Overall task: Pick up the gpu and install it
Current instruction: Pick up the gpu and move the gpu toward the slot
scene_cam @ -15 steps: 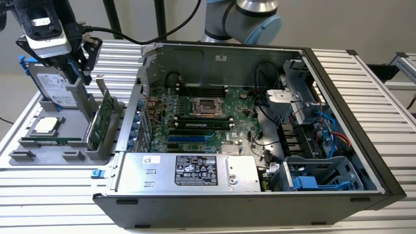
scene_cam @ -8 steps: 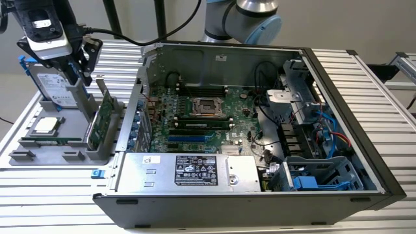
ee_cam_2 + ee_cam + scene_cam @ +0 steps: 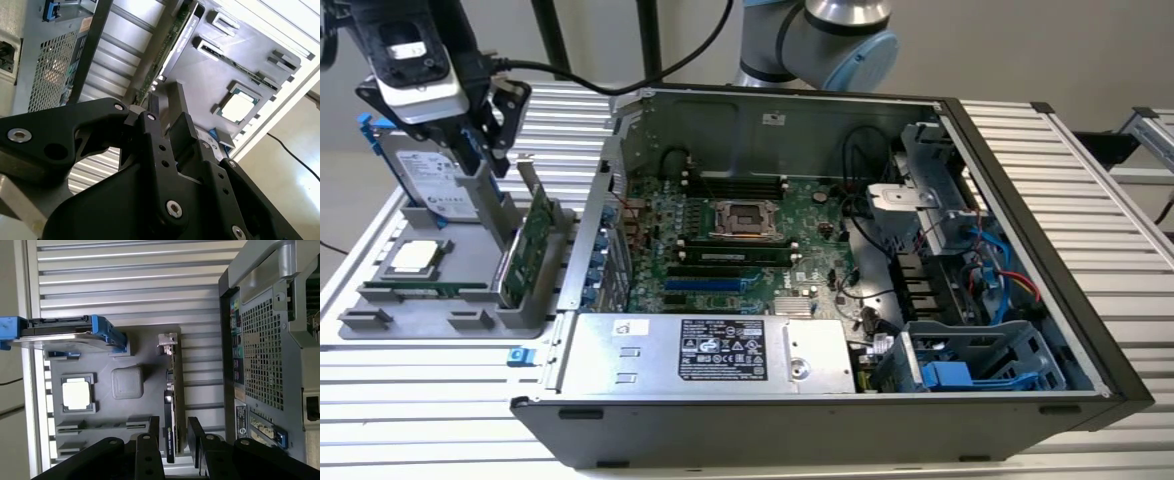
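Your gripper (image 3: pixel 482 152) hangs open and empty over the grey holder (image 3: pixel 420 300), just beside the open computer case (image 3: pixel 854 410). The gpu (image 3: pixel 534 238) stands on edge in that holder, below the gripper and a touch toward the case. In the first wrist view the card's long axis runs straight away from the fingers (image 3: pixel 151 442), with the silver bracket (image 3: pixel 168 339) at the far end. Its thin top edge sits in line with the gap between the jaws. That line-up looks square to me.
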`<state>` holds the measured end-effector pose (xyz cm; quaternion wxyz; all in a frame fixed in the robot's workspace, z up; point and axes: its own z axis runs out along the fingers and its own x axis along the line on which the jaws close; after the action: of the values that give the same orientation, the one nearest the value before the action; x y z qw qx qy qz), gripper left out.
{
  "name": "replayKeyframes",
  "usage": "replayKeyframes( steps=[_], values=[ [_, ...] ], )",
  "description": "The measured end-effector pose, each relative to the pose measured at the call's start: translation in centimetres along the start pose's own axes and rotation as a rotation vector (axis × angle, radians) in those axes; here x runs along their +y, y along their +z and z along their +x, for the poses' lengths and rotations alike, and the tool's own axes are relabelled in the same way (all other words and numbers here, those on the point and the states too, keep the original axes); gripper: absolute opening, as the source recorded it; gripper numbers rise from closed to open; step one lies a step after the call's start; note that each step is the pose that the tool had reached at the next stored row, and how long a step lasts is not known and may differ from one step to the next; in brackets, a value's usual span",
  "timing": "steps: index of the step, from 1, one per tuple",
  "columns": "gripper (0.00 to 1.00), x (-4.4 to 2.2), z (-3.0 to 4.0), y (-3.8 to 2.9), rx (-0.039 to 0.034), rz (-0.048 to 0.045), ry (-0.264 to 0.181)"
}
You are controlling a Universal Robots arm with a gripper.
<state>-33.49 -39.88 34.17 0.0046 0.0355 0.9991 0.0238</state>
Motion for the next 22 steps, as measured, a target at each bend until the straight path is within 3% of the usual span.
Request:
replayKeyframes(
  steps=[22],
  values=[
    [1.0,-0.04,0.01,0.89,0.0001,0.0001,0.0]
  ],
)
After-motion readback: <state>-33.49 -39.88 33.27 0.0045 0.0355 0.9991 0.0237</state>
